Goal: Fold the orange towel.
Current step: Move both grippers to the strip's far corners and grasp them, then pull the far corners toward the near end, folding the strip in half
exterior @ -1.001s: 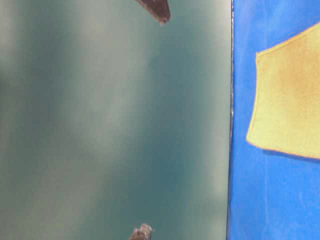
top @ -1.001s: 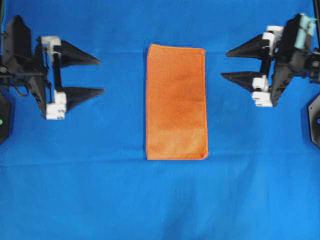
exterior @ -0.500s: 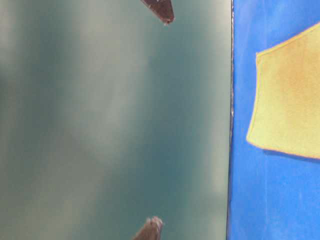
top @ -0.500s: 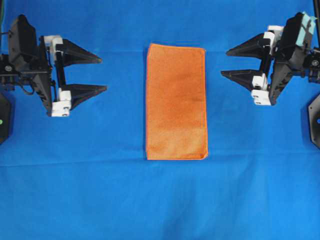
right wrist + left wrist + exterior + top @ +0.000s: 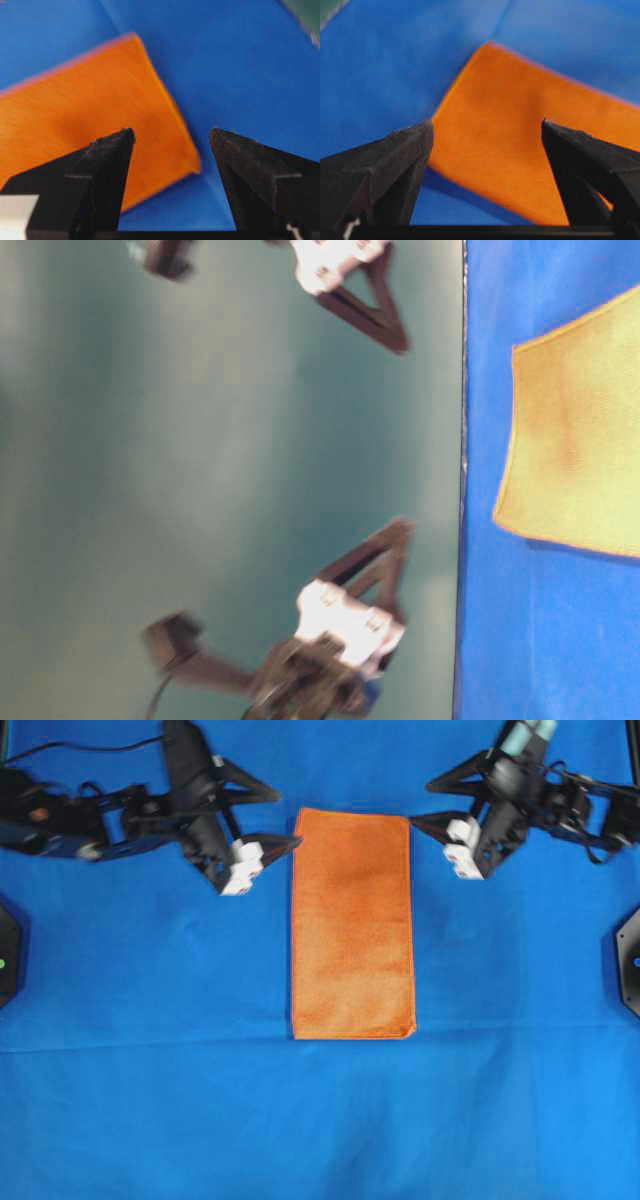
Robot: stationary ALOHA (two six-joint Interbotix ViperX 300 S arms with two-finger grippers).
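The orange towel (image 5: 352,924) is flanked at its far corners by the left tool (image 5: 272,818) and right tool (image 5: 421,804), both wide open and empty, brought in from the tabletop's sides.

Setting: robot lab bench, staged for manipulation trials.
Surface: blue cloth (image 5: 150,1100) covers the whole tabletop, seamless, faint creases.
Fixtures: black mounts (image 5: 630,960) at 3 and 9 o'clock edges of the overhead view.
Backdrop: plain grey-green wall (image 5: 200,490) in the table-level view.
Clutter: no household or shop goods in sight.
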